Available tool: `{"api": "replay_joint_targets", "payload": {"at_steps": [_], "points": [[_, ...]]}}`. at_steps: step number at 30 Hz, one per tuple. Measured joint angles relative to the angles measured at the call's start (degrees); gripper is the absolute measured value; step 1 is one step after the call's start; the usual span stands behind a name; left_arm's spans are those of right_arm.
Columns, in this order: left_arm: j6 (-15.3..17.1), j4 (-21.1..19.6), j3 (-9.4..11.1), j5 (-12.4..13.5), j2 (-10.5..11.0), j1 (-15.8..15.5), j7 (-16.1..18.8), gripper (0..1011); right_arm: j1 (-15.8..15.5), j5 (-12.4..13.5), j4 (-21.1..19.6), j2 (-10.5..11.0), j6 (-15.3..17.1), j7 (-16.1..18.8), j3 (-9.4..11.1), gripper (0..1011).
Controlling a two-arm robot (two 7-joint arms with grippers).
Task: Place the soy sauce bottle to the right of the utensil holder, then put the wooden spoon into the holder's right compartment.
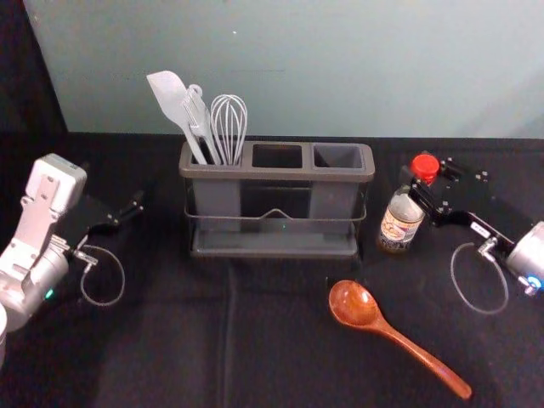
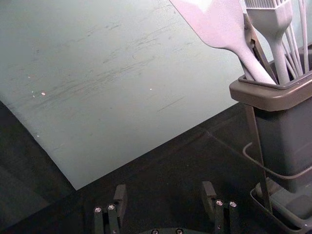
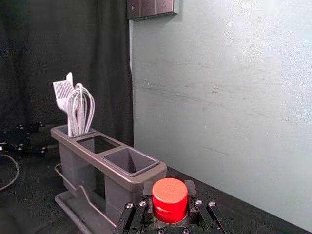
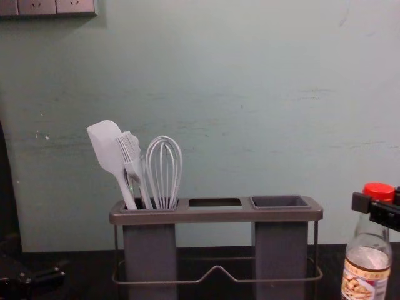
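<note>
Red bottle cap (image 1: 425,165), orange-brown spoon (image 1: 353,304), grey holder (image 1: 276,173).

One holder (image 1: 276,173); one bottle (image 1: 399,227); one wooden spoon (image 1: 358,307); one spatula (image 4: 107,148); one brush (image 4: 134,169); one whisk (image 4: 164,173)

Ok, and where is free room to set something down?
Bare cloth: in front of the utensil holder, left of the wooden spoon; also between holder and left gripper. Crowded: right of the holder, where the right gripper holds the soy sauce bottle.
</note>
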Motion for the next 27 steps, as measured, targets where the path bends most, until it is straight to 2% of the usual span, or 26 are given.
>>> {"api": "replay_joint_targets", "payload": {"at_steps": [14, 27], "points": [[0.00, 0.00, 0.00, 0.00, 0.00, 0.00, 0.00, 1005, 4.60, -1.47, 6.64, -3.20, -1.15, 1.00, -1.53, 382], [0.00, 0.00, 0.00, 0.00, 0.00, 0.00, 0.00, 1005, 6.19, -1.89, 9.56, -4.32, -1.87, 1.56, -1.95, 382]]}}
